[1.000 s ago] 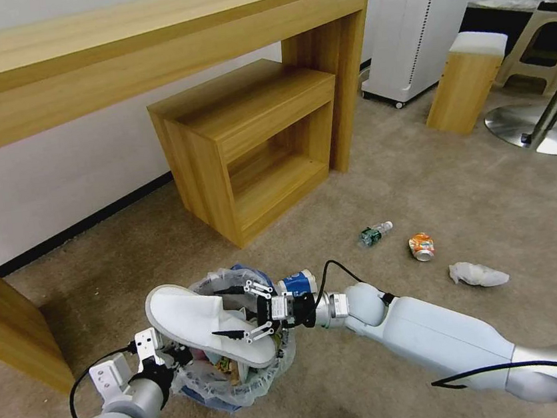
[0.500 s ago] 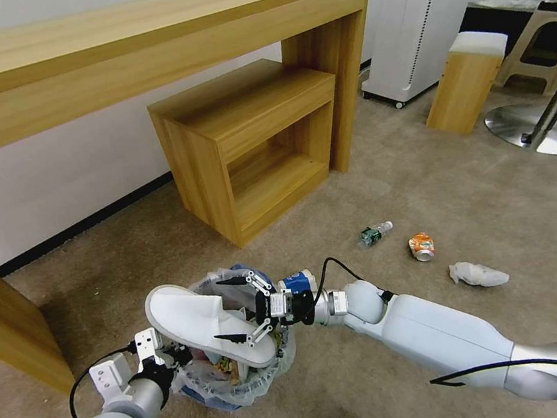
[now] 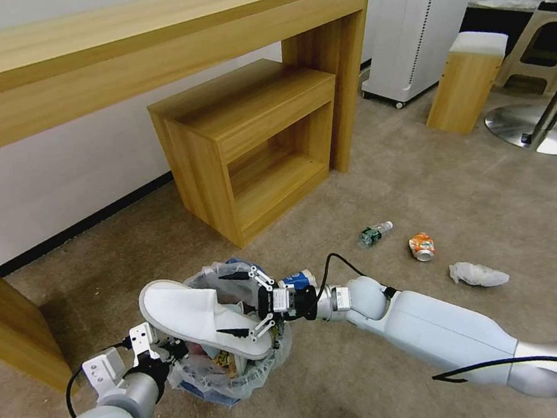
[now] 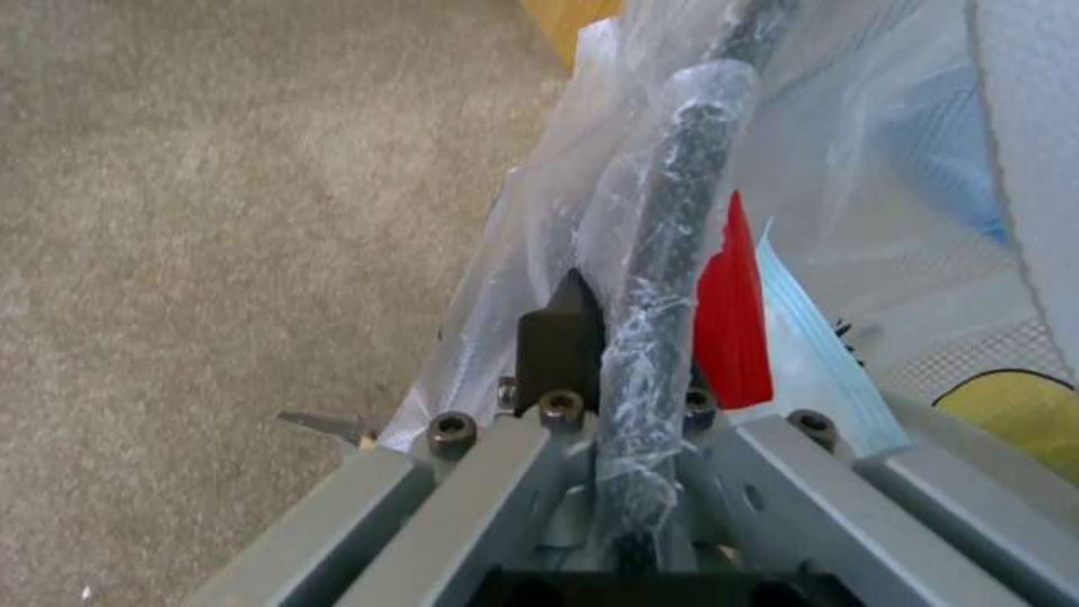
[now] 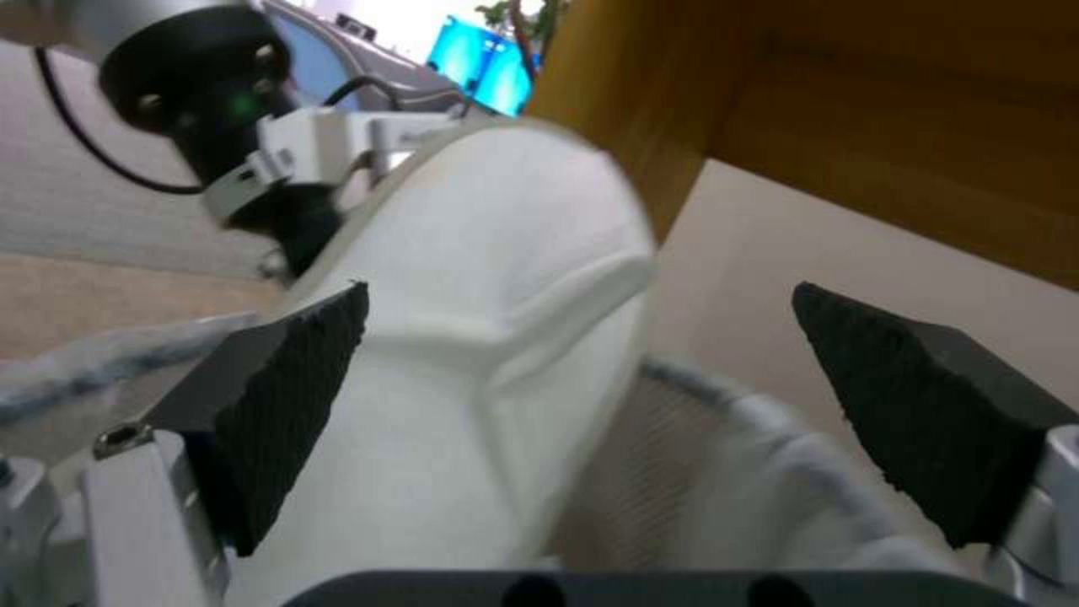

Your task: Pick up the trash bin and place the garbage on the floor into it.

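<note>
Right gripper (image 3: 238,303), jaws spread, is hovering over a white fabric slipper (image 3: 193,312) lying across the small round bag-lined trash bin (image 3: 241,381) at lower left; left gripper (image 3: 164,356) is pinching its rim.

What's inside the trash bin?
A white slipper lies across the top of the trash bin. Colourful wrappers peek out beneath; the slipper covers what lies deeper.

Two glossy white arms with silver-grey rounded joints; black cables looped along both wrists. Right gripper (image 3: 237,303): black-and-white linkage fingers, textured black pads (image 5: 295,405). Left gripper (image 4: 630,371): grey metal finger bars, dark hex screws, black pads.
</note>
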Controlling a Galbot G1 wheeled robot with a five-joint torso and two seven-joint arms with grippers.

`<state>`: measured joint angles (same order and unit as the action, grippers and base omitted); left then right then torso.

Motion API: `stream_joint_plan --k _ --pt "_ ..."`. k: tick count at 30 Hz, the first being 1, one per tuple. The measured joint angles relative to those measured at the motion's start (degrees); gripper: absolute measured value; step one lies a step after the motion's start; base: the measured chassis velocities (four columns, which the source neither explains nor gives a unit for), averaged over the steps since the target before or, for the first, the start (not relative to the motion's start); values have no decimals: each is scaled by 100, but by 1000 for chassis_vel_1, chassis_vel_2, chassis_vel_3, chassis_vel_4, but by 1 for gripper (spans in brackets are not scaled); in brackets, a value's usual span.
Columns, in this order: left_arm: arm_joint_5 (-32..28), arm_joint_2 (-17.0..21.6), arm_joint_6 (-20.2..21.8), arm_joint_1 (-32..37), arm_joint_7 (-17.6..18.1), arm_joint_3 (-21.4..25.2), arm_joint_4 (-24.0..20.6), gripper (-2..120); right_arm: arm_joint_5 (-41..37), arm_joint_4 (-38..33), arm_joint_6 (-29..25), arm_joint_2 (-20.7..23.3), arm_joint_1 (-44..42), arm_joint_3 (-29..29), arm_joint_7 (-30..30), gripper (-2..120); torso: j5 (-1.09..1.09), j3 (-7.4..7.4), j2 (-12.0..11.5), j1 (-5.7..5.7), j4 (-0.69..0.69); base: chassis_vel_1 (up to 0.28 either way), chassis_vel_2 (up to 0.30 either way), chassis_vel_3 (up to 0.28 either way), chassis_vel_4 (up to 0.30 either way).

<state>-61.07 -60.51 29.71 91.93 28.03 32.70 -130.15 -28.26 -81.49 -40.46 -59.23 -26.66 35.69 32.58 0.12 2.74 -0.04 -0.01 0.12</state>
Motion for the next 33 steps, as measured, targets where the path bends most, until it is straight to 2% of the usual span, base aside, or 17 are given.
stream_joint_plan --k 6,13,33 --pt "5 -8 -1 7 4 0 93 0 -15 -82 33 80 -85 -243 -181 97 0 0 0 0 0 0 0 0 0" --pt "37 11 -4 26 -6 43 136 0 -124 -388 272 235 -314 -648 -1310 100 -1 0 0 0 0 0 0 0 0" --pt "3 -22 -27 30 53 178 218 0 -312 -773 855 509 -975 -1738 -2875 100 0 0 0 0 0 0 0 0 0"
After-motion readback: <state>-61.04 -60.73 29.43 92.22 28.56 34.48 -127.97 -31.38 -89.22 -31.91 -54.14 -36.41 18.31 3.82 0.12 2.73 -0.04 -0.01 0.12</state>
